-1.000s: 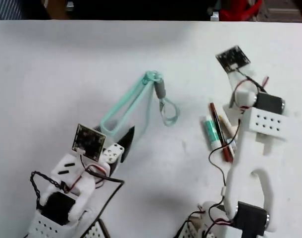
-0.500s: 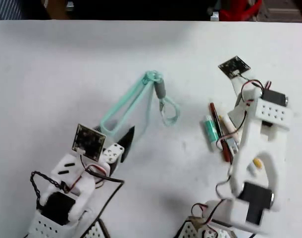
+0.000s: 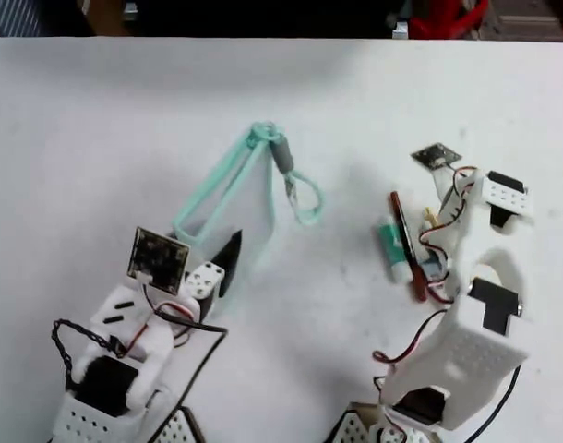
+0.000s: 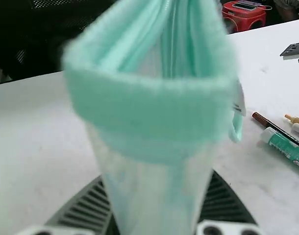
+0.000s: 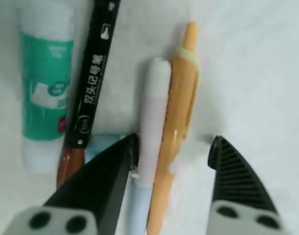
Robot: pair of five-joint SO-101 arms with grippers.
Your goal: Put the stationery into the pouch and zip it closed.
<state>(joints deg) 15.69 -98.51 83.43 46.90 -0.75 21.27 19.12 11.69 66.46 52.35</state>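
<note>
One mint-green pouch [image 4: 149, 117], one glue stick [image 5: 44, 83], one black marker [image 5: 93, 73], one white pen [image 5: 152, 122] and one orange pen [image 5: 180, 112] are counted.

We see a white table [image 3: 125, 111] under even, soft light, its far edge meeting a dark strip of room. Past that edge sit a red object [image 3: 448, 18] and something blue-striped [image 3: 9, 17]. A black, partly mesh shape [image 4: 37, 29] stands behind.

Left arm [image 3: 120, 323] and right arm [image 3: 466, 355]: white perforated shells, black motors [image 3: 492, 305], red and black cables [image 3: 208, 329], dark square camera boards [image 3: 158, 256]; fingers [image 5: 235, 176] black, ribbed.
</note>
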